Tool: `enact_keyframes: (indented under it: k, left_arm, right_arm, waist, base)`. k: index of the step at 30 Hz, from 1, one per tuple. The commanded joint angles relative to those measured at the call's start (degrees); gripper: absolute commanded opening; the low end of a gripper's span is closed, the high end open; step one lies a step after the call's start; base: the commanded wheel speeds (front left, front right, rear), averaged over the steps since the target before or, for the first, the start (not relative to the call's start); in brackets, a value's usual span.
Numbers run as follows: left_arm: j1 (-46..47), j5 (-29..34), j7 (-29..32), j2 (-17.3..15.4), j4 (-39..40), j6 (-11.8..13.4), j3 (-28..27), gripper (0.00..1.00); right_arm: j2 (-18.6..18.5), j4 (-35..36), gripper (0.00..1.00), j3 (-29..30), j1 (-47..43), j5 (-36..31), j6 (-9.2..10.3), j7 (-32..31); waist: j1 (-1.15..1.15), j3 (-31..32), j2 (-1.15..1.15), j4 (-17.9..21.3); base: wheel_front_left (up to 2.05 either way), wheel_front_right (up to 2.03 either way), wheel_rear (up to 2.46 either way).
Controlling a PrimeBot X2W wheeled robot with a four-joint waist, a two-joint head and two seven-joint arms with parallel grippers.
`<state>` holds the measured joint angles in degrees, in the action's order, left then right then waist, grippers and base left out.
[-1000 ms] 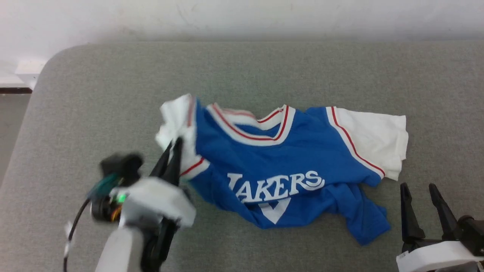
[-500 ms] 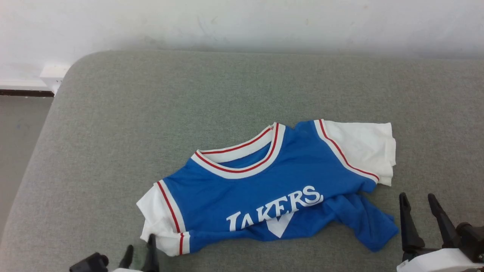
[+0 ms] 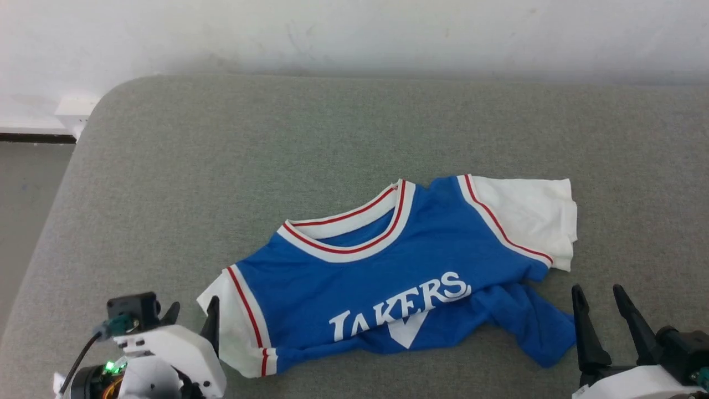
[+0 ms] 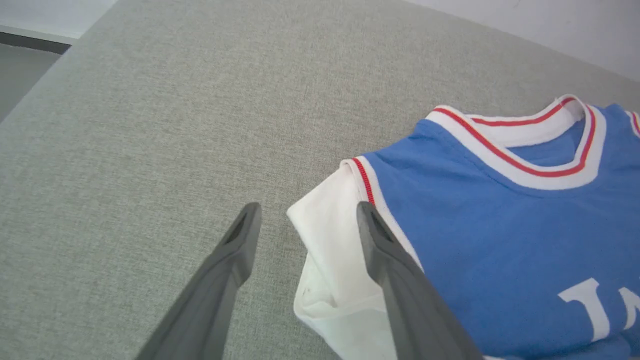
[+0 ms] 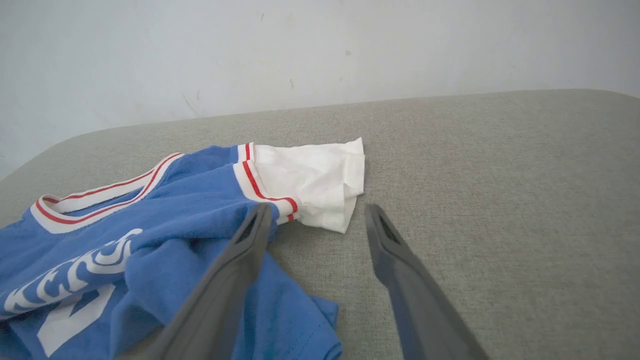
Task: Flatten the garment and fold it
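On the grey bench [image 3: 166, 166], your garment [image 3: 388, 260] lies front-up, hem [image 3: 532, 332] bunched beneath its lettering [image 3: 404, 305]. Your left pincer [image 3: 194, 310] gapes empty beside one sleeve [image 3: 232, 321], right pincer [image 3: 597, 296] beside that hem, likely placed to tug it flat.

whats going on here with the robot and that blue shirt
A two-armed robot is working on a blue jersey shirt lying on a grey padded surface, to flatten and fold it. Both claws are open and hold nothing: the left claw sits at the edge of a white sleeve, and the right claw is near the bunched lower part. The top lies fairly flat, the bottom is crumpled, and no fold is made yet.
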<state>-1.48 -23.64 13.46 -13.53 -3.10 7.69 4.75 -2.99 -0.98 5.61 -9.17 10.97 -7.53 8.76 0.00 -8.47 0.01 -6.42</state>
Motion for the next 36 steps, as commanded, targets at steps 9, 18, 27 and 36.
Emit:
enact_keyframes:
  k: [9,18,27,36]
  left_arm:
    - [5.6,1.3,13.7,-4.4,-5.8,-2.4,4.6,1.0]
    - [5.8,-5.0,20.2,-1.5,-11.8,-6.1,6.2,0.02]
    - [6.5,-8.1,6.8,2.8,-10.3,-6.3,1.8,0.0]
    - [3.7,-7.0,-4.3,1.7,-0.8,-1.7,-5.4,0.0]
  right_arm:
    - [0.1,0.9,1.0,0.6,1.2,-0.4,0.04,-0.2]
    - [0.1,1.1,1.0,0.8,2.2,-0.6,0.04,-0.5]
    - [0.1,1.9,1.0,1.1,3.2,-1.7,0.04,-0.8]
    - [0.1,7.3,1.0,2.3,11.2,-5.8,0.04,-6.7]
  waist:
    - [0.0,-3.5,-0.01,1.9]
    - [0.0,-4.6,-0.01,2.3]
    - [0.0,-4.4,-0.01,2.1]
    - [0.0,-5.5,-0.01,1.5]
  base:
    - [0.0,0.0,0.0]
    - [0.0,0.0,0.0]
    - [0.0,0.0,0.0]
    - [0.0,0.0,0.0]
